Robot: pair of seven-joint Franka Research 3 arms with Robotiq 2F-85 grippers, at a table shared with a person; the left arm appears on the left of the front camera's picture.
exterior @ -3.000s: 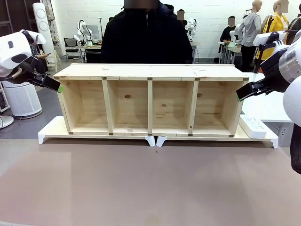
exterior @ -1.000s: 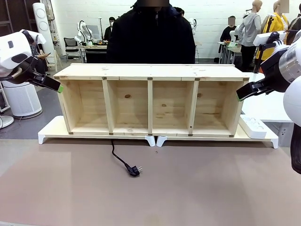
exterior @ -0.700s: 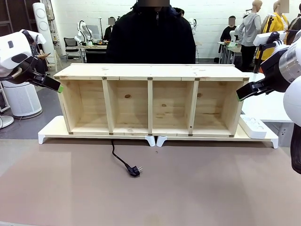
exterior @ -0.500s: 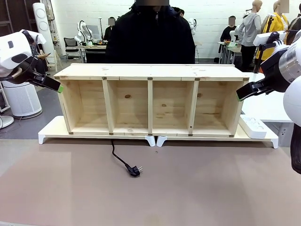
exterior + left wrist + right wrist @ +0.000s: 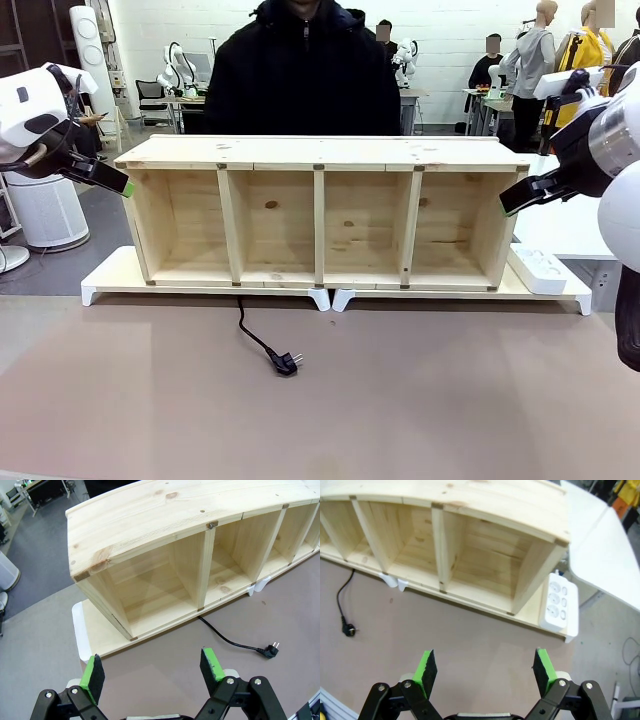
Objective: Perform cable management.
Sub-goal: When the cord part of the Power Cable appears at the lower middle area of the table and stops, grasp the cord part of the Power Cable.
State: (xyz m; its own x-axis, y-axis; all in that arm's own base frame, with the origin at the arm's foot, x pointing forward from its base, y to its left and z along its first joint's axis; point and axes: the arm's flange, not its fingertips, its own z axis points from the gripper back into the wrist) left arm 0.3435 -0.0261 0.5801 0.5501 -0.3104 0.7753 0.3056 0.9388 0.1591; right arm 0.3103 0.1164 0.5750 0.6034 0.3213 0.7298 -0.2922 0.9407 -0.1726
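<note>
No legible txt, labels, brands or nos. anywhere in these views.

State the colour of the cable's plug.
The thin flexible cable's plug is black; clearest in the front view.

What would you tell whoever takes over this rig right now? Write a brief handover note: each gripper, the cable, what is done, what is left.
Left gripper: open, empty, raised by the left end of the wooden shelf.
Right gripper: open, empty, raised by its right end.
Cable: runs from under the shelf front onto the table; plug lies loose, nearer the left gripper.
Power strip: right of the shelf, no plug seen in it.
Done: nothing gripped yet.
Left: probably pick up the plug and route the cable.
</note>
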